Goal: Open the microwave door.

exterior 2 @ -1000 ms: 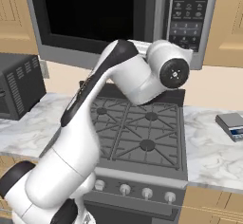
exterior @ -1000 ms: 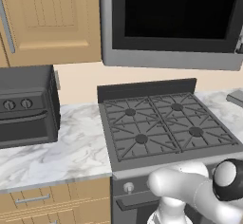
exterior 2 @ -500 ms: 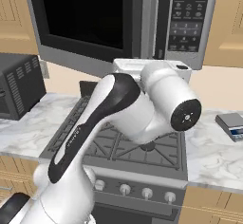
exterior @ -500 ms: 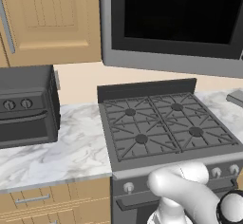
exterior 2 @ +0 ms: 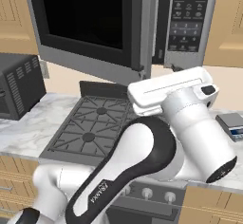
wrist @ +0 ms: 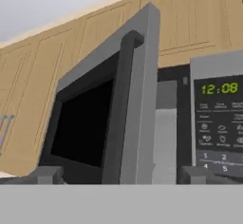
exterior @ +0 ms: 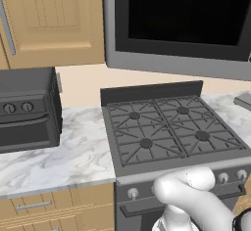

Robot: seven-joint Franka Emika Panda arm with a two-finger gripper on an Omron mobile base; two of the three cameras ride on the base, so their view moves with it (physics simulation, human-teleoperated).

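My gripper [wrist: 118,176] points up at the microwave door [wrist: 102,118], and its two dark fingertips [wrist: 45,174] stand wide apart at the bottom of the hand view with nothing between them. The door hangs above the stove [exterior: 171,132], hinged on its left side, and it stands partly swung out from the microwave body. In the hand view I see its free right edge turned toward me, with the long vertical handle [wrist: 124,109] running down it and the black glass to the left. Beside that edge a gap shows the grey inside of the oven [wrist: 165,137], and past that comes the control panel [wrist: 219,123] with a green clock reading 12:08.

From the right base view the door [exterior 2: 90,26] juts out over the back of the burners, its right edge clear of the keypad [exterior 2: 187,19]. My hand sits just below that edge, in front of the panel, not touching the door.

On the marble desk [exterior: 63,156] left of the stove stands a small dark toaster oven [exterior: 27,110] with two round knobs. Tan wooden cabinets [exterior: 51,22] hang above it. A small grey scale [exterior 2: 231,123] lies on the desk right of the stove.
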